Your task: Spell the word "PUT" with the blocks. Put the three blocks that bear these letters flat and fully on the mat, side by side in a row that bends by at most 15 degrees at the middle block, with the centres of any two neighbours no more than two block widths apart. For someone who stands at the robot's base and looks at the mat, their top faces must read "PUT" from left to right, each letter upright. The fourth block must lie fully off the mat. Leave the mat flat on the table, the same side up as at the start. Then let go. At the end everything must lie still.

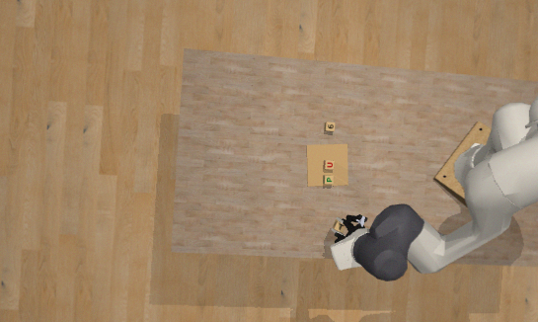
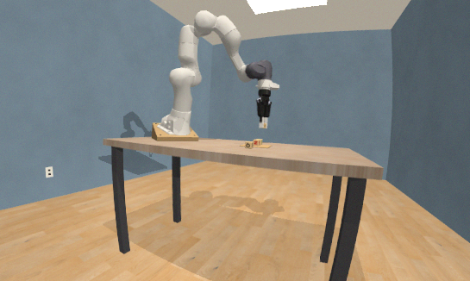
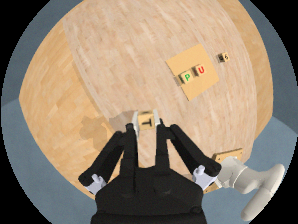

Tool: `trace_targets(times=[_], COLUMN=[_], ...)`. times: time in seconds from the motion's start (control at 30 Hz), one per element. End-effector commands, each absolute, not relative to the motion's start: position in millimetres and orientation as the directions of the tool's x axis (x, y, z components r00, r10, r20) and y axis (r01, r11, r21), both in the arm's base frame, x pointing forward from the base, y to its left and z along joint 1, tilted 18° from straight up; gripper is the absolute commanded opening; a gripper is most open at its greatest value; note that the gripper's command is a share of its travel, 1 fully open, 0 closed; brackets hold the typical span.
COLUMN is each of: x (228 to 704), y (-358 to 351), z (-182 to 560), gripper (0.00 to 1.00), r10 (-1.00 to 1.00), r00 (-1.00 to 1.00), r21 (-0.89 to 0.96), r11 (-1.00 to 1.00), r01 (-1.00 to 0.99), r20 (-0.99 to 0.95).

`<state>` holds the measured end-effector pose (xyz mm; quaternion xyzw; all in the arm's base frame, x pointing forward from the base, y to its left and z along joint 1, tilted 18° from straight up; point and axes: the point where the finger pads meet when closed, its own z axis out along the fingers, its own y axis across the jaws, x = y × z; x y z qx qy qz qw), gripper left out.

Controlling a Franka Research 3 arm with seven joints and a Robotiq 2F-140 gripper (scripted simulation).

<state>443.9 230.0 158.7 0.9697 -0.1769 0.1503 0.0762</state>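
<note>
The gripper (image 3: 148, 124) is clamped on a block (image 2: 265, 124) — the T — high above the worktop (image 1: 240, 99). On the mat (image 1: 315, 153), P (image 1: 329, 180) and U (image 1: 330, 165) sit adjacent — T's spot beside U is unfilled. The fourth block (image 1: 330, 126) lies off the mat.

Letter on the held block (image 3: 147, 121) is a T.

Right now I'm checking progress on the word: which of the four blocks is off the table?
The block in the gripper, held in the air above the table. The P block and U block lie on the mat; the fourth block lies beside it.
</note>
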Motion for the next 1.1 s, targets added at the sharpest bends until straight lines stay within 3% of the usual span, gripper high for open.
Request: trace_targets(times=[0.0,1.07], x=[445,459], y=[223,174], z=[160,172], gripper=[0.16,0.16], r10=[-0.188,0.162], r00=[0.934,0.959], r21=[0.145,0.261], r11=[-0.96,-0.96], r01=[-0.241,0.098], r20=[0.305,0.233])
